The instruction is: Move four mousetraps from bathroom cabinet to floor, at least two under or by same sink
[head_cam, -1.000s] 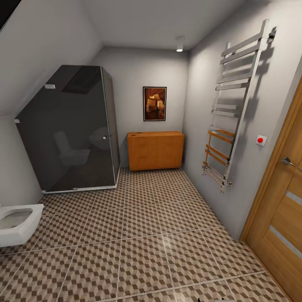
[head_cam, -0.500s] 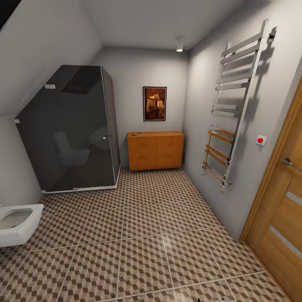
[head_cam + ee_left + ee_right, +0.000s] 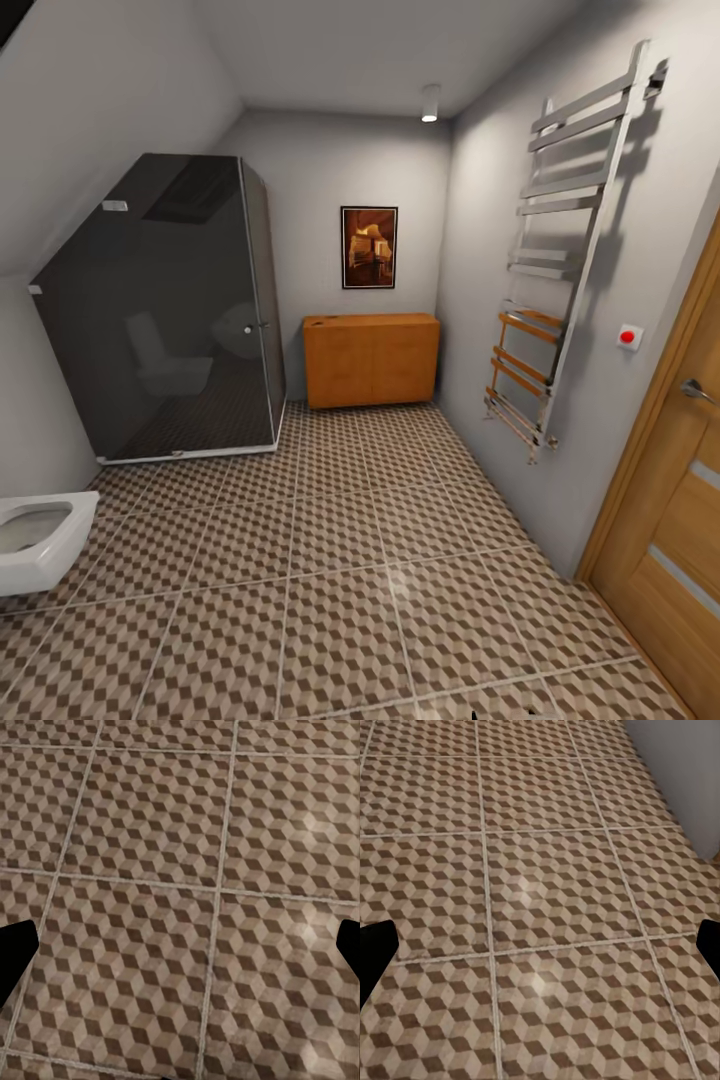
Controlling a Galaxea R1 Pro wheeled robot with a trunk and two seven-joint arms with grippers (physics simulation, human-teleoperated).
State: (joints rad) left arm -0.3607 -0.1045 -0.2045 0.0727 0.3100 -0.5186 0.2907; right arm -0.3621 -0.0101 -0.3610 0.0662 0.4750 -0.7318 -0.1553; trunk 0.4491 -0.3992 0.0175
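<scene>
Against the far wall, the low orange-brown wooden cabinet [image 3: 371, 359] is seen closed, well apart from both grippers. Left gripper [image 3: 180, 945] and right gripper [image 3: 540, 945] are spread above cube-patterned tiled bathroom floor [image 3: 340, 560].

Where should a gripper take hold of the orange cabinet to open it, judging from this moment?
Handles cannot be made out from this distance on the cabinet. A vertical seam splits its front into two halves, so probably grip near that seam, coming straight at the front from across the bathroom floor. Both grippers' fingers stand spread wide over tiles.
</scene>
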